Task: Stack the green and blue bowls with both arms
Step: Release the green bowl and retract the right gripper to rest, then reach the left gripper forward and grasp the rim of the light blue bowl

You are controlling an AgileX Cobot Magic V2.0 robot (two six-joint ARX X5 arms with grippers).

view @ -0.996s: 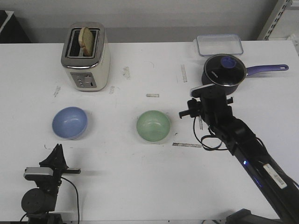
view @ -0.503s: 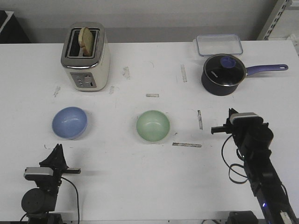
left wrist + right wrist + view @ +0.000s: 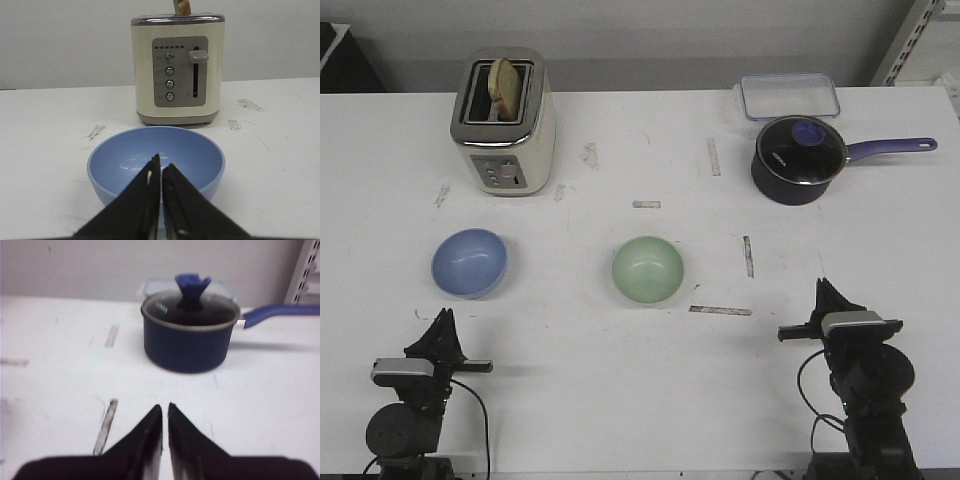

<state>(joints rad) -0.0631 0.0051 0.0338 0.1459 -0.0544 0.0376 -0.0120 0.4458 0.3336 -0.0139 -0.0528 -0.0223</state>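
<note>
The light blue bowl (image 3: pixel 469 263) sits upright on the white table at the left; it is in the lower middle of the left wrist view (image 3: pixel 120 160). The pale green bowl (image 3: pixel 648 270) sits upright at the table's middle, well apart from it. My left gripper (image 3: pixel 442 318) is shut and empty, low near the front edge just in front of the blue bowl (image 3: pixel 161 167). My right gripper (image 3: pixel 823 287) is shut and empty near the front right, to the right of the green bowl and pointing at the saucepan (image 3: pixel 165 408).
A cream toaster (image 3: pixel 503 122) with a bread slice stands at the back left. A dark navy saucepan (image 3: pixel 800 158) with glass lid and a clear lidded box (image 3: pixel 790 96) stand at the back right. Tape strips (image 3: pixel 720 310) mark the table.
My right arm has drawn back from beside the saucepan and green bowl to the front right edge. The left arm and both bowls have not moved.
</note>
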